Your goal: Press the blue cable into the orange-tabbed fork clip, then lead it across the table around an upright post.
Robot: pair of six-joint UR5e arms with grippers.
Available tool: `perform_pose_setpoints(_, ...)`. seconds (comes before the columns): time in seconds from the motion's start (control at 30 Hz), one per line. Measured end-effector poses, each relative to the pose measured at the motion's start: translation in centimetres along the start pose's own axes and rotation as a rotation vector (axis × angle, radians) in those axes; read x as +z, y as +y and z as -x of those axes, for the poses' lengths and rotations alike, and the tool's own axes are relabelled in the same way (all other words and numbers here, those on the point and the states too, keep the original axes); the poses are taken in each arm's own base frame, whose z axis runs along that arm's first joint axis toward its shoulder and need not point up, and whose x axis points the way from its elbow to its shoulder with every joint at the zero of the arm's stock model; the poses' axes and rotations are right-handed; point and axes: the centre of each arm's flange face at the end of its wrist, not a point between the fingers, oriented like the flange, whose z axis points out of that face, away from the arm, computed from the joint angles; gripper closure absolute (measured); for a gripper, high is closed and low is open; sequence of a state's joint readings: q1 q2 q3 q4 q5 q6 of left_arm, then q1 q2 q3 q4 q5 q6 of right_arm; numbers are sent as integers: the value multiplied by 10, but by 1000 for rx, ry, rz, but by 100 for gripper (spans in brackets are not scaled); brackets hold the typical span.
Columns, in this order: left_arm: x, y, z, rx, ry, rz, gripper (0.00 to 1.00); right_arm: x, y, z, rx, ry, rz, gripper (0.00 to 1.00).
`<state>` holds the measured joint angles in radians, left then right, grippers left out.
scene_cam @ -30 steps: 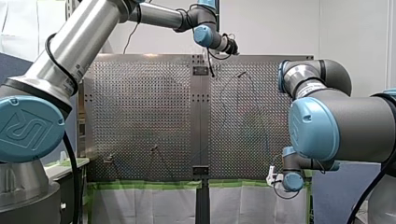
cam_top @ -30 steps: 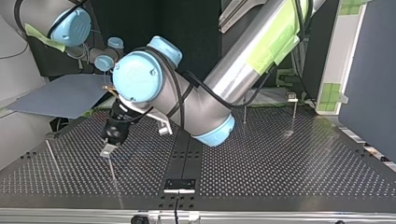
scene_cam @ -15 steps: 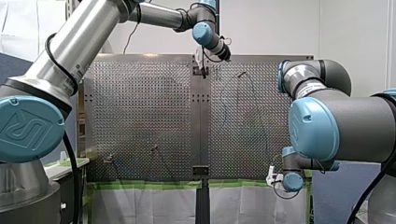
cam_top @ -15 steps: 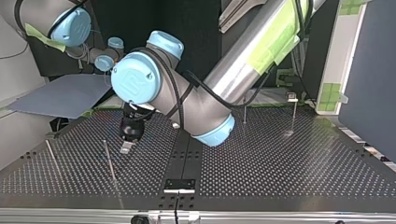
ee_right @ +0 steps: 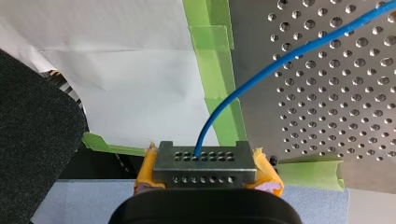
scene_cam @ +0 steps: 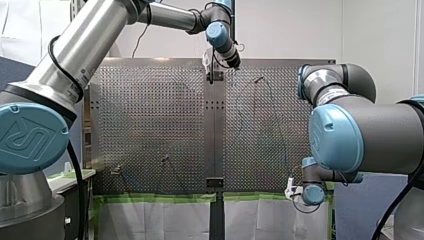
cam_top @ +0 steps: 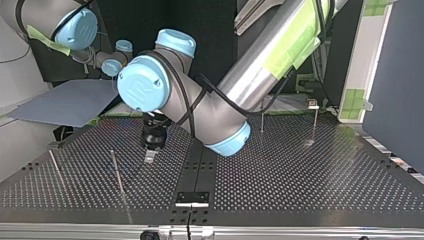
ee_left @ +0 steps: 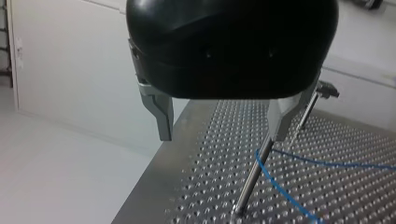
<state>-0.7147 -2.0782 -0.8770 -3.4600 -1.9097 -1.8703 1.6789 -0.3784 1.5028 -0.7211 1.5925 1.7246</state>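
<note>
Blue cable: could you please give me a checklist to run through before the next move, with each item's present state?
1. My right gripper shut on the blue cable: ok, it clamps the cable's end.
2. My left gripper open and empty: ok.
3. Left gripper clear of the upright post: cannot tell; in the left wrist view the post's top meets one fingertip.
4. Cable led around that post: cannot tell; it passes close beside it.
5. Cable seated in the orange-tabbed fork clip: cannot tell; no view shows that clip.
</note>
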Motion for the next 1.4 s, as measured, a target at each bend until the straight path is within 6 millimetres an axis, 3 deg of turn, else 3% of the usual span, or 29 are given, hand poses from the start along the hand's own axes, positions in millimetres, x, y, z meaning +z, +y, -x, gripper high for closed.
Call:
perform_pose_setpoints(0.27, 1, 3, 2, -1, -21, 31, 0, 0, 0, 0, 0, 0, 0, 100)
perform_pose_setpoints(0.83, 2, -22, 2, -30, -39, -136, 0, 0, -1, 0, -1, 0, -1, 100)
perform_pose_setpoints(1.4, 1, -23, 1, -63, -31, -135, 0, 0, -2, 0, -1, -1, -3, 100)
